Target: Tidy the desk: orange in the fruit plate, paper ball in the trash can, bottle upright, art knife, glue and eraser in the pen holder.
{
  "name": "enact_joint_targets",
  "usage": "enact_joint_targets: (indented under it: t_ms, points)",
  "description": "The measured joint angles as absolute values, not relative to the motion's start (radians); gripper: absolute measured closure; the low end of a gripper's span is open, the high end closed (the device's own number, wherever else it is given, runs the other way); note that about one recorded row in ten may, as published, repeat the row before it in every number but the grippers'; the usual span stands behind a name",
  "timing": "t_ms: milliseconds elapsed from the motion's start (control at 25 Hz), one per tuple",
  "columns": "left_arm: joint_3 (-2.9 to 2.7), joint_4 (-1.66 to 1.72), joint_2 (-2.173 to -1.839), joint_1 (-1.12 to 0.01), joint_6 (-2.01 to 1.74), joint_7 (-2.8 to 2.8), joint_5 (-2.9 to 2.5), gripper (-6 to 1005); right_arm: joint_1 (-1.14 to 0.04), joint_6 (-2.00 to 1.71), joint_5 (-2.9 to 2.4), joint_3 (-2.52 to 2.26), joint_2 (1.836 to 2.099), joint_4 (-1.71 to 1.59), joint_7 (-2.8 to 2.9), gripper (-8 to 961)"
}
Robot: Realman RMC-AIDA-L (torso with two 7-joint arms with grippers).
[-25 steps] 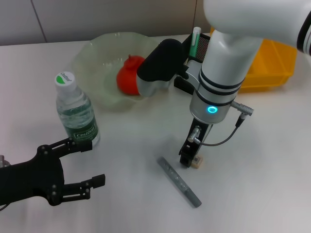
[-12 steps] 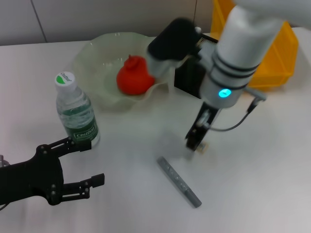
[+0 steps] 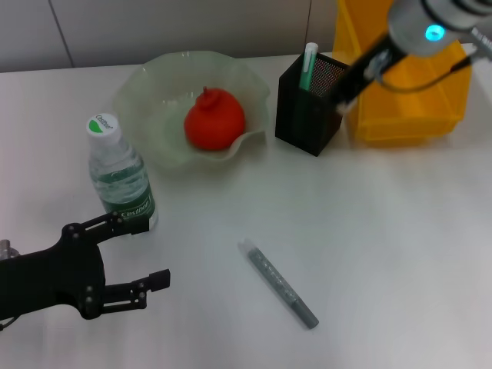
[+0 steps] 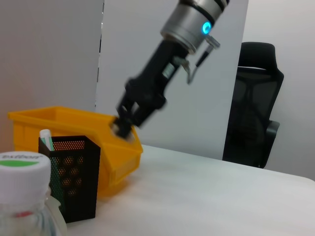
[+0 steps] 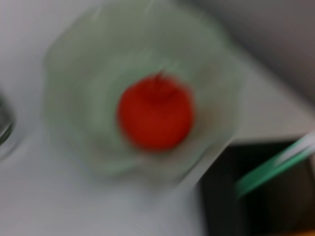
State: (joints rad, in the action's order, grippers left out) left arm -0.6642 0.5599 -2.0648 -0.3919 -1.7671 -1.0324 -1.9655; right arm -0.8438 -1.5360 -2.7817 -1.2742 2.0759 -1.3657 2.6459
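Hovering right gripper (image 3: 340,104) over pen holder (image 3: 306,115) rim | fingers' state unclear | left gripper (image 3: 137,257) spread, empty

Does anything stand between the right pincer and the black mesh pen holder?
Nothing visible does. The right pincer hangs just beside the square black mesh pen holder; the green-and-white stick inside stands at the opposite corner.

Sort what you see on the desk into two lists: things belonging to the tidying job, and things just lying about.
Job: orange, green bowl, bottle, black mesh box, yellow bin, grey knife.
Just about: office chair behind the desk.
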Motion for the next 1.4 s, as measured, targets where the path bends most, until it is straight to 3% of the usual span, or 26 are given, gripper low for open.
enact_joint_targets:
  t_ms: [880,1280,1400]
  points:
    - [-0.657,0.558,-2.066,-0.398,-1.764,-1.040,-1.952,133,-0.819,-1.220,-2.769,-1.282,2.079,-1.218,2.515,694]
    - [-0.656,0.558,-2.065,-0.403,-1.766,-1.044,-1.952,133,-0.832,-1.470,-2.767,-1.306,2.079,-1.366,2.622,258]
    - [-0.657,0.558,-2.065,-0.404,-1.770,-1.045,-1.951,133,-0.867,-1.607,-2.764,-1.332,2.080,-1.380,2.688,243]
